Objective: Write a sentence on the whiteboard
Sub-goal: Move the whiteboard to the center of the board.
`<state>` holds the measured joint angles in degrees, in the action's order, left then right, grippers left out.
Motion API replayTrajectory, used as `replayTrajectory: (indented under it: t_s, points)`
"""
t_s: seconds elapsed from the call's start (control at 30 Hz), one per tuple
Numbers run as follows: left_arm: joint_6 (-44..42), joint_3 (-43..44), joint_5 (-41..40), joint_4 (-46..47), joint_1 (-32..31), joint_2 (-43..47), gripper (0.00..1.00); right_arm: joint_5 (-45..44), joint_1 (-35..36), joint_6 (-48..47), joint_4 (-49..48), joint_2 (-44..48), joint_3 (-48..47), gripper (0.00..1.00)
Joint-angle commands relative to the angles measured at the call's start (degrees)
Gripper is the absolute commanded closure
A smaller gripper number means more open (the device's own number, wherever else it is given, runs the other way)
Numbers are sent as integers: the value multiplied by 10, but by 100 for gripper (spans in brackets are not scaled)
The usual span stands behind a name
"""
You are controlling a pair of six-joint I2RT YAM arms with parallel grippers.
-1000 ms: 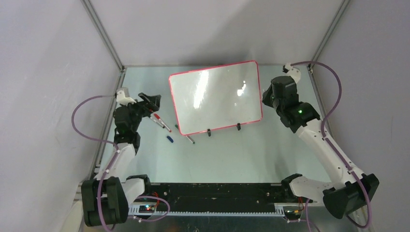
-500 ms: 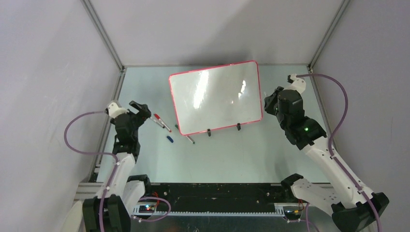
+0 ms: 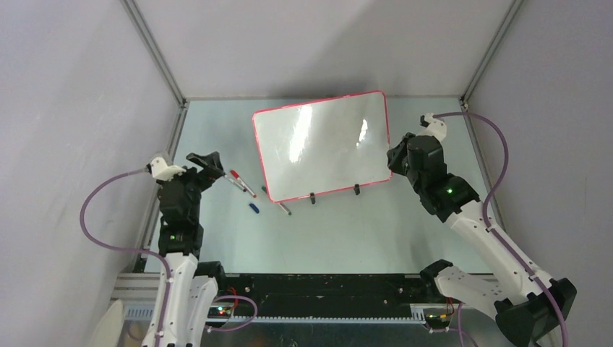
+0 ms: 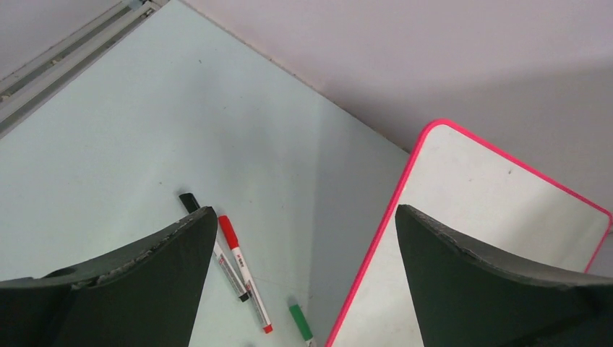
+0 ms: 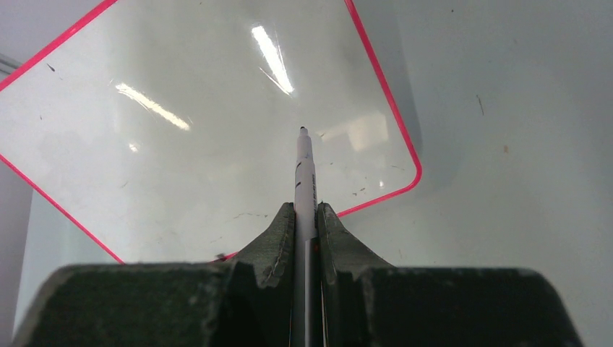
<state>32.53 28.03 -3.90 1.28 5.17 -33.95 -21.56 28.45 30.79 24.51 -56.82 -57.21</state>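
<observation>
The whiteboard (image 3: 322, 144) leans at the back middle of the table, glossy white with a thin red-pink frame. No sentence is in view on it; only glare and faint specks show on its face (image 5: 195, 144). My right gripper (image 5: 306, 210) is shut on a white marker (image 5: 304, 173) whose tip points at the board's lower right part, a little off the surface. From above, this right gripper (image 3: 394, 155) sits at the board's right edge. My left gripper (image 4: 303, 213) is open and empty, left of the board's edge (image 4: 499, 210) and above loose pens; from above the left gripper (image 3: 206, 160) hovers at the left.
A red-capped marker (image 4: 243, 271), a black-capped one (image 4: 189, 202) and a green one (image 4: 301, 322) lie left of the board. A small blue cap (image 3: 254, 208) lies nearer. Two black clip feet (image 3: 312, 197) hold the board. Walls close in on three sides.
My left arm has drawn back toward the near left, its gripper still open. The right arm has shifted slightly nearer at the board's right edge, the marker still gripped.
</observation>
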Motion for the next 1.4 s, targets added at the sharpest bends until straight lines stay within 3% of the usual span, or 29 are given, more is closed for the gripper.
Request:
replayTrajectory:
  t_s: [0.0,0.2,0.27,0.63,0.87,1.37]
  points:
    - [1,-19,2,-17,-6,31,1,-13,7,35,-13,7,-1,100]
    - [0,-58,15,50,-6,21,1,-168,49,155,6,-4,-1,100]
    - [-5,-65,21,63,-6,14,0,-165,54,180,1,-10,-1,100]
    - [-57,-110,62,159,-7,6,1,-71,70,1,-91,-30,19,100]
    - [-54,-131,89,199,-8,-17,1,-136,154,-75,-205,-32,93,100]
    - [-54,-132,126,244,-14,-73,1,-127,175,-93,-235,-48,96,100]
